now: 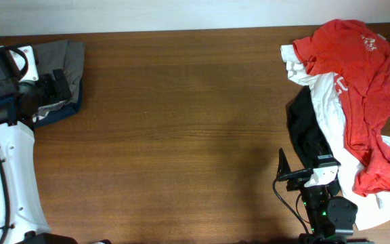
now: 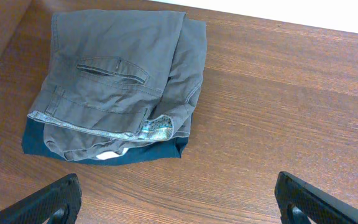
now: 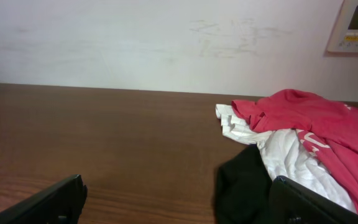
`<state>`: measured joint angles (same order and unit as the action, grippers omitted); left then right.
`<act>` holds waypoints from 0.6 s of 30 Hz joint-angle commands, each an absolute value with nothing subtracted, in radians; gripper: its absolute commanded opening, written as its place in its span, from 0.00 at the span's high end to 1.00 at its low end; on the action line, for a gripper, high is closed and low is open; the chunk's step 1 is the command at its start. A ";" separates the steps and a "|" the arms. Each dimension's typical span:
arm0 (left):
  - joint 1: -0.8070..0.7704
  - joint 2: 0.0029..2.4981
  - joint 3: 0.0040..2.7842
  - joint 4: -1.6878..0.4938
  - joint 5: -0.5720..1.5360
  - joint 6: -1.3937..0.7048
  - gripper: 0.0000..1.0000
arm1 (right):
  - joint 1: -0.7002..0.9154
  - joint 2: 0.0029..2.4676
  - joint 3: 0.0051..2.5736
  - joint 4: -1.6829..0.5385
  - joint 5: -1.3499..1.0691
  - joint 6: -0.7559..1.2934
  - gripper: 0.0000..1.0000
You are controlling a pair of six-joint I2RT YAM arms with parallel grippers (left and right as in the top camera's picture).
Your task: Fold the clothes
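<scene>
A folded stack lies at the table's far left: grey trousers on top of a dark blue garment. The left wrist view shows the grey trousers over the blue garment. My left gripper is open and empty, just in front of the stack. At the right lies an unfolded heap: a red shirt, a white garment and a black garment. My right gripper is open and empty, low by the black garment, with the red shirt and white garment beyond.
The wooden table stretches between the stack and the heap. A white wall runs behind it, with a wall panel at the upper right. The left arm's white body lies along the left edge.
</scene>
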<state>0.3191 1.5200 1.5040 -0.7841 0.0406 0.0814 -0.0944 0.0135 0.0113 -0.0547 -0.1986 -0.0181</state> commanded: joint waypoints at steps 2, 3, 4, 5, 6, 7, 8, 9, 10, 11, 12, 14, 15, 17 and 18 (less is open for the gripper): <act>0.317 1.511 1.501 -0.783 0.045 0.072 0.01 | -0.085 0.003 0.006 -0.062 -0.179 -0.006 0.01; 0.317 1.510 1.500 -0.788 0.044 0.072 0.01 | -0.085 0.003 0.006 -0.062 -0.178 -0.006 0.02; 0.317 1.509 1.500 -0.805 0.045 0.072 0.01 | -0.085 0.003 0.006 -0.062 -0.179 -0.006 0.01; 0.316 1.501 1.499 -0.830 0.073 0.069 0.01 | -0.085 0.003 0.006 -0.062 -0.179 -0.006 0.01; 0.312 1.493 1.491 -0.828 0.116 0.050 0.01 | -0.085 0.003 0.006 -0.062 -0.178 -0.006 0.02; 0.304 1.479 1.477 -0.812 0.165 0.035 0.01 | -0.085 0.003 0.006 -0.062 -0.179 -0.006 0.01; 0.289 1.463 1.455 -0.778 0.200 0.029 0.01 | -0.085 0.003 0.006 -0.062 -0.178 -0.006 0.01; 0.259 1.435 1.412 -0.710 0.228 0.029 0.01 | -0.085 0.003 0.006 -0.062 -0.179 -0.006 0.02; 0.226 1.410 1.369 -0.644 0.231 0.029 0.01 | -0.085 0.003 0.006 -0.062 -0.179 -0.006 0.01; 0.194 1.386 1.324 -0.576 0.223 0.030 0.01 | -0.085 0.003 0.006 -0.062 -0.179 -0.006 0.01; 0.150 1.351 1.255 -0.476 0.204 0.030 0.01 | -0.085 0.003 0.006 -0.062 -0.179 -0.006 0.01; 0.035 1.253 1.052 -0.210 0.142 0.030 0.01 | -0.085 0.003 0.006 -0.062 -0.179 -0.006 0.01; 0.007 1.227 0.999 -0.148 0.127 0.030 0.01 | -0.085 0.003 0.006 -0.062 -0.179 -0.006 0.02; -0.068 1.140 0.828 0.020 0.086 0.030 0.01 | -0.085 0.003 0.006 -0.062 -0.179 -0.006 0.01; -0.089 1.105 0.765 0.064 0.077 0.030 0.01 | -0.085 0.003 0.006 -0.062 -0.178 -0.006 0.01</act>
